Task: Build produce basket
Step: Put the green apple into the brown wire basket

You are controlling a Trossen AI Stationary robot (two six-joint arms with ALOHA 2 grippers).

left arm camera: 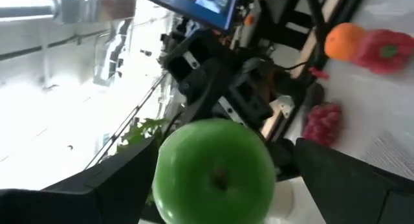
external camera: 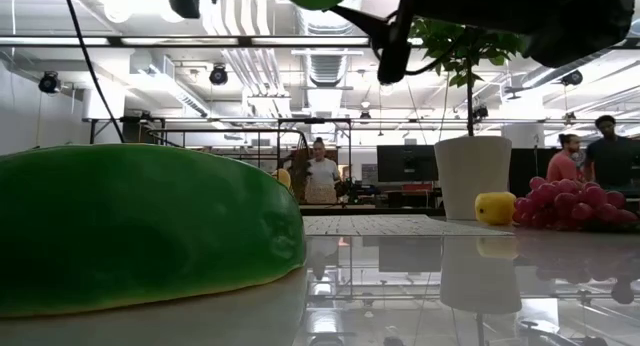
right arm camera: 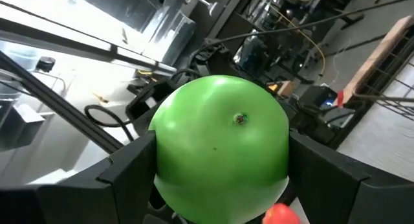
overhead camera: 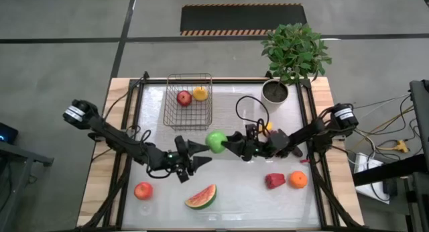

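A green apple (overhead camera: 216, 141) hangs in the air over the table's middle, held by my right gripper (overhead camera: 226, 144), which reaches in from the right. My left gripper (overhead camera: 204, 153) is open and faces it from the left. In the left wrist view its fingers stand on either side of the apple (left arm camera: 217, 169) with a gap showing on one side. The wire basket (overhead camera: 189, 102) stands behind on the table and holds a red apple (overhead camera: 184, 97) and a yellow-orange fruit (overhead camera: 200, 93). My right gripper pinches the green apple (right arm camera: 223, 146) between its two fingers (right arm camera: 132, 166), one on each side of its widest part. The fingers come level from the table's right. The apple is lifted clear of the table, with one dimpled end (right arm camera: 240, 118) turned toward the wrist camera.
A peach-red fruit (overhead camera: 143, 190) and a watermelon slice (overhead camera: 201, 197) lie near the front edge, a red pepper (overhead camera: 275, 181) and an orange (overhead camera: 298, 180) at front right. Grapes (external camera: 575, 206) and a lemon (external camera: 495, 208) sit by the white plant pot (overhead camera: 275, 91) at far right.
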